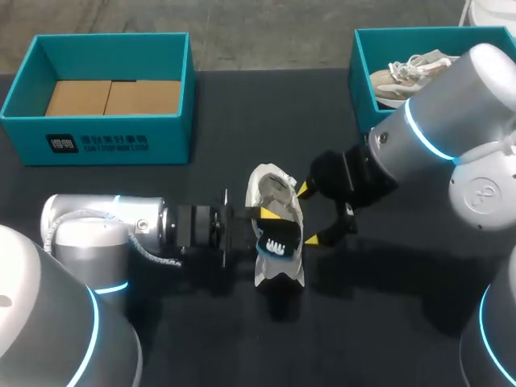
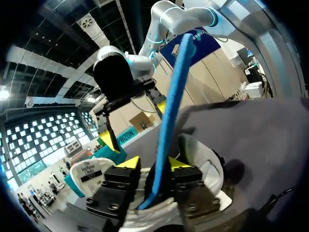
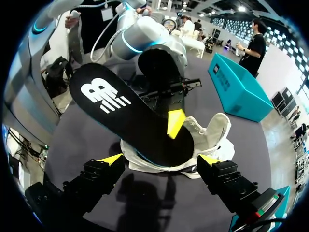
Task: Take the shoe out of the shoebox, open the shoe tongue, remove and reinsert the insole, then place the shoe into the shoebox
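Near the middle of the frame the white shoe (image 1: 270,187) lies on the dark table (image 1: 387,322). The left gripper (image 2: 153,163) is opening around the insole (image 1: 278,244), which has one end in the shoe opening while the rest stands out. The right gripper (image 1: 310,214) is open, its fingers spread just to the right of the shoe. To do this step well, I think the right gripper should first hold the shoe steady by its sides, so that the left one can slide the insole flat along the sole without bending it or dragging the shoe.
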